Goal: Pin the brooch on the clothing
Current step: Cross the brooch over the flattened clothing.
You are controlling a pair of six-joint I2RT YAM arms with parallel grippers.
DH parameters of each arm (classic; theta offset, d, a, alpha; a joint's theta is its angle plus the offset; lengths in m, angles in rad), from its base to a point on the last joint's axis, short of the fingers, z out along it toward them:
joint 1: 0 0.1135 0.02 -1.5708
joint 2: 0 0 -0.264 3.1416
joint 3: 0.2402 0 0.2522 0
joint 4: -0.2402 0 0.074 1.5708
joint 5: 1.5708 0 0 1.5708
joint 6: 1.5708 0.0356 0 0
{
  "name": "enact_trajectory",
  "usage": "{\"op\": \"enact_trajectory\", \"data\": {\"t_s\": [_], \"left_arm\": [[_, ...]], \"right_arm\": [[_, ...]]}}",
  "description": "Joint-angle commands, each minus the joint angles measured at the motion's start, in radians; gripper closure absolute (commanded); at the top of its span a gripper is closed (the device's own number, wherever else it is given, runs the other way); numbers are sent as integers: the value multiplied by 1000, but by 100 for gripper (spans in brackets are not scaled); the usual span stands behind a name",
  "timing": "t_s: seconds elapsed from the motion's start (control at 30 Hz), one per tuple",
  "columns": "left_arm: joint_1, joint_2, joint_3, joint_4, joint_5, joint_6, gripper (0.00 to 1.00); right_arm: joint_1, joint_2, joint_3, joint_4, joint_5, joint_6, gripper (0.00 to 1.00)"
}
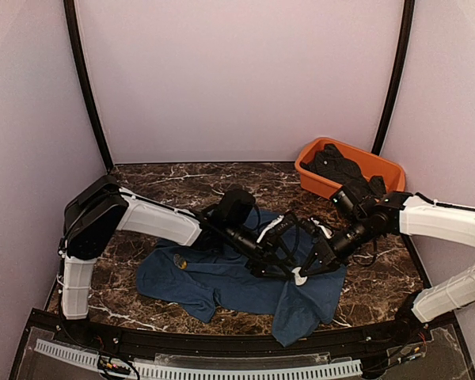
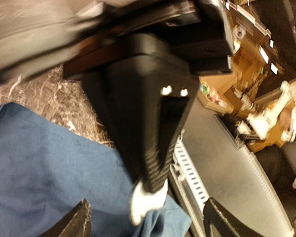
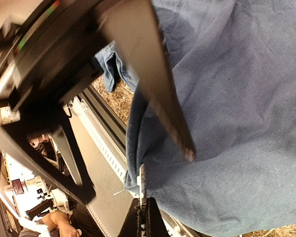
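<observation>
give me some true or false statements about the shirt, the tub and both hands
1. The t-shirt lies spread on the marble table. True.
2. The orange tub is empty. False: dark clothes lie in it.
3. The left hand has its fingers wide apart. True.
4. The right hand is open. False: it is shut, with a small white piece at its tip, over the shirt's near edge.
5. The orange tub stands at the table's far right corner. True.
</observation>
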Motion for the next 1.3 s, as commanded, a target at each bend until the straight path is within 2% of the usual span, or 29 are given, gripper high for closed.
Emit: {"op": "enact_trajectory", "data": {"t_s": [0.0, 0.4, 0.77, 1.17, 1.27], "left_arm": [[52, -53, -91, 351, 59, -247, 19], [27, -14, 24, 7, 16, -31, 21], [7, 8, 51, -85, 16, 33, 27], [7, 29, 53, -73, 19, 24, 41], [7, 30, 54, -72, 17, 20, 42]], "right_arm": [[-8, -14, 6, 16, -7, -9, 100], [-10, -17, 28, 25, -31, -11, 100], [-11, -27, 46, 22, -45, -12, 100], [-14, -34, 52, 22, -62, -11, 100], [-14, -34, 54, 22, -64, -11, 100]]}}
